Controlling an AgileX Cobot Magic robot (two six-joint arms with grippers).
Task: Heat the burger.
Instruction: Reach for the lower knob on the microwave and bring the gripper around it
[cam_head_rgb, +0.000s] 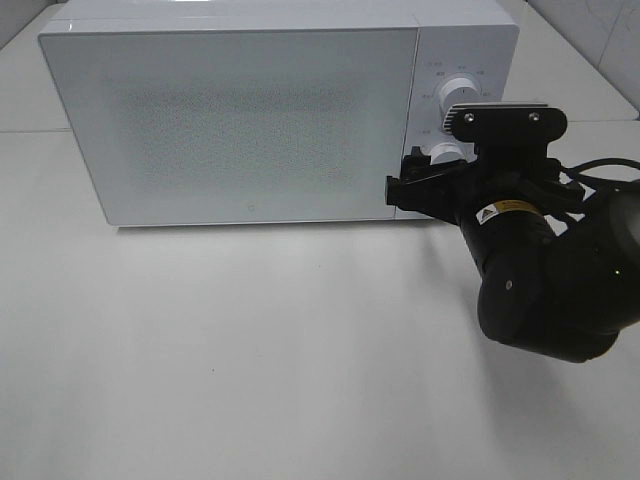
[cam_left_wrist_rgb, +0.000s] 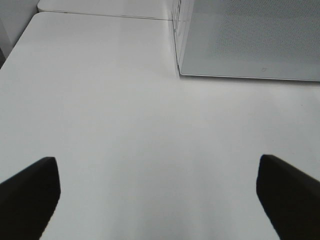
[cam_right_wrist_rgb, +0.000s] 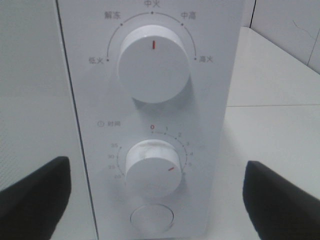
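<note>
item 1, microwave (cam_head_rgb: 280, 15): white, sitting at the back of the white table (cam_head_rgb: 250, 350) with its front facing the high camera. its door (cam_head_rgb: 230, 120) is lying shut, and the frosted, dotted window is giving no view of the inside.

item 2, control panel (cam_right_wrist_rgb: 150, 115): running down the front just beside the door, on the robot's right. it is carrying two white knobs, one above the other, and a round button (cam_right_wrist_rgb: 152, 217) beneath them.

item 3, upper knob (cam_right_wrist_rgb: 154, 62): its red mark is pointing at the middle label of the printed arc.

item 4, lower knob (cam_right_wrist_rgb: 152, 167): its red mark is pointing away from the 0, at about the 5 on the scale.

item 5, right gripper (cam_right_wrist_rgb: 157, 200): hanging just in front of the control panel, level with the lower knob. its black fingers (cam_right_wrist_rgb: 35, 195) are standing wide apart, one to each side of the knob, touching nothing and holding nothing. the right arm (cam_head_rgb: 550, 290) is reaching in from the right edge of the high view.

item 6, left gripper (cam_left_wrist_rgb: 160, 200): hovering over bare table near the microwave's left front corner. its fingers are spreading wide with nothing between them.

item 7, burger: not showing in any view, so where it is lying cannot be told.
</note>
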